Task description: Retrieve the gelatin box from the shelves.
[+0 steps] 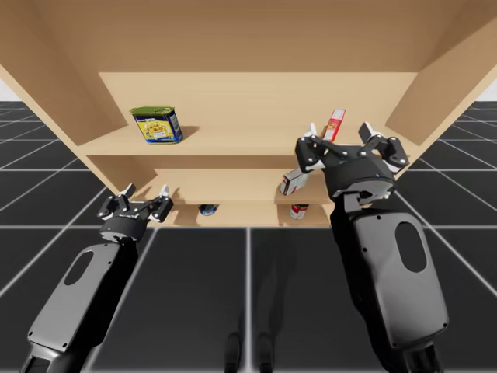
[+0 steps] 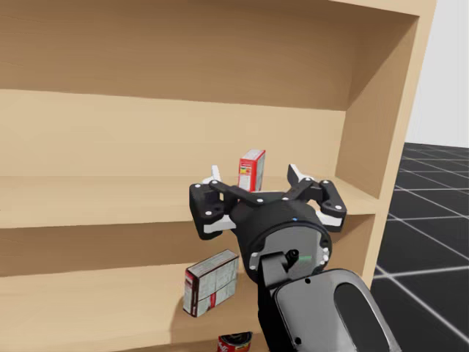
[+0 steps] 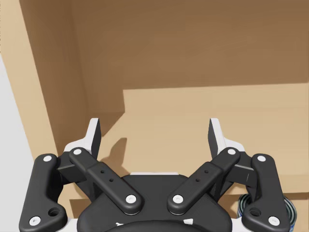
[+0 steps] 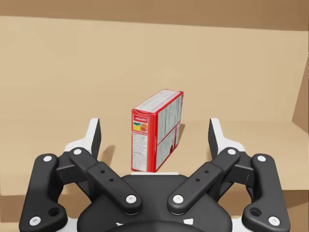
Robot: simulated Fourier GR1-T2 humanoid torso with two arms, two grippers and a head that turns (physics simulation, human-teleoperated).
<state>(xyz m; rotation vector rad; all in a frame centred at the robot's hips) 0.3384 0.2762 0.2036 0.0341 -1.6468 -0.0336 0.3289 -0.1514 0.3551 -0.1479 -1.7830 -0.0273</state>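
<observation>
A small red box (image 1: 335,124) (image 2: 251,170) stands upright on the upper shelf (image 1: 233,141), near its right end. My right gripper (image 1: 338,130) (image 2: 253,173) is open and hovers just in front of it. In the right wrist view the red box (image 4: 157,130) stands a little ahead of the right gripper (image 4: 154,128), centred between the spread fingers, which do not touch it. My left gripper (image 1: 146,190) (image 3: 154,130) is open and holds nothing, low at the left, before the lower shelf.
A bigger red and white box (image 1: 293,181) (image 2: 211,282) stands turned at an angle on the middle shelf below my right gripper. A red can (image 1: 299,211) (image 2: 234,342) and a blue can (image 1: 207,209) (image 3: 286,212) sit on the bottom shelf. A yellow and blue tin (image 1: 158,124) stands upper left.
</observation>
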